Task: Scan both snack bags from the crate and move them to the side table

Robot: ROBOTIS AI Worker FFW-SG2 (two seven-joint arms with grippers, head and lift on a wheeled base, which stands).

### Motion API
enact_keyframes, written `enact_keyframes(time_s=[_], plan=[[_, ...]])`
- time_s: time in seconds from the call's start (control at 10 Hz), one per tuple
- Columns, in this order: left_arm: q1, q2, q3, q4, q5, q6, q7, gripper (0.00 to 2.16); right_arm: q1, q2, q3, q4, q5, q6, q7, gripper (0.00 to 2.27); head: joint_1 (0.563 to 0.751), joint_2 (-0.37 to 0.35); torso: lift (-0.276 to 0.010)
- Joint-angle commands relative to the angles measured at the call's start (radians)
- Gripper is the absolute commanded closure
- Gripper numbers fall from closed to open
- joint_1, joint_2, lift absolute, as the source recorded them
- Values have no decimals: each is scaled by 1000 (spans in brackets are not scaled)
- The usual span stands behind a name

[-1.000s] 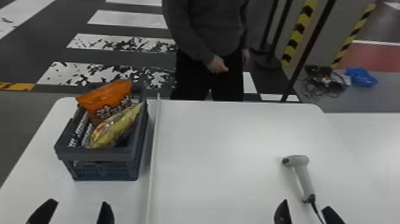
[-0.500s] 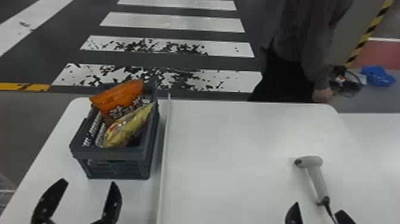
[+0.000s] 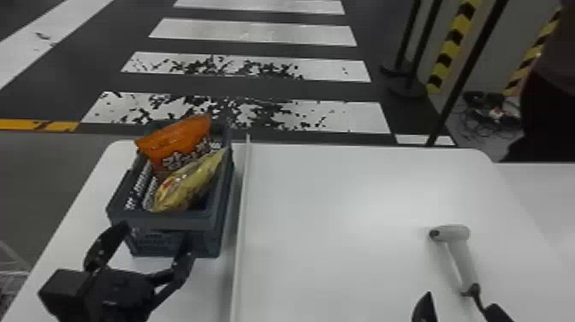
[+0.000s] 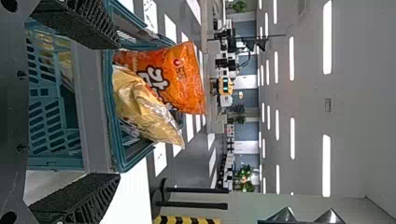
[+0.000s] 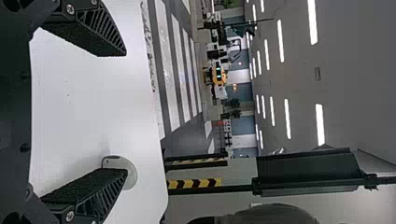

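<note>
Plainly, we had both snack bags in the crate [image 3: 167,221], which stood on the left part of the white table [image 3: 342,192], left of a pale raised strip [image 3: 240,214] running away from us. The orange bag [image 3: 175,143] stood tilted toward the crate's far end, its top above the rim, and the yellow bag [image 3: 188,182] slanted in front of it, nearer to us and toward the right wall. Dark slotted plastic [image 3: 139,188] showed along the crate's left inner side. Our left gripper [image 3: 155,234] was at the crate's near side, its two fingers spread wide with nothing pinched between them; we could not tell whether either one touched the plastic. Our right gripper [image 3: 461,301] was at the near edge of the head view, also unclenched and gripping nothing. Close in front of it lay the gray scanner [image 3: 460,252] on the tabletop, its head away from us and turned left, its handle coming back toward the spread fingertips, where a dark cable [image 3: 477,299] met it. Past the table's right edge we saw another white surface [image 3: 543,184], and beyond the far edge, a floor painted with white stripes [image 3: 252,32].
</note>
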Motion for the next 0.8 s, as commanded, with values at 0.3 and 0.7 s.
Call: enact_keyframes(time_s=[0.3,0.7], plan=[[-103,24,30,-32,1,217,-39,2,0,0,8,-2,3,0,0,103,695,-34,-99],[-185,30,39,-32,0,318,-80,2,0,0,14,-7,11,0,0,103,695,-11,-99]])
